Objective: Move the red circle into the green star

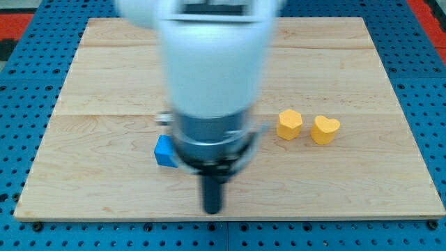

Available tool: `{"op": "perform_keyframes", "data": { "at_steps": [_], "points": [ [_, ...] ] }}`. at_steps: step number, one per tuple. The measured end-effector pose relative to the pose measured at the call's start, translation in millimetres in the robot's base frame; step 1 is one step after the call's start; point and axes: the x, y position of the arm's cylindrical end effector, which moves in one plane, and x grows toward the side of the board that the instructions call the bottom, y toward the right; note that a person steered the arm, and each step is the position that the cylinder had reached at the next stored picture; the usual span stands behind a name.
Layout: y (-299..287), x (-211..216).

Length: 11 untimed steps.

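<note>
The blurred arm point(212, 70) is cut off at the view's top and hides the surface point(104, 90) behind it. A blue block point(164, 151) (shape unclear) shows only partly at the arm's 9 o'clock side.

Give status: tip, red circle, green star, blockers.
My tip near the board's bottom edge, below-right of blue block. Red circle, green star: not visible; arm may hide them. Two yellow blocks at right.
</note>
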Motion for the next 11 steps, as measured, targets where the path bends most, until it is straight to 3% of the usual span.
{"op": "perform_keyframes", "data": {
  "at_steps": [2,3,4,5,10,11],
  "points": [
    [34.5,-99.0],
    [68.9,-96.6],
    [79.6,-50.5],
    [117.4,-77.8],
    [27.8,-283.1],
    [27.9,-289.7]
  ]
}}
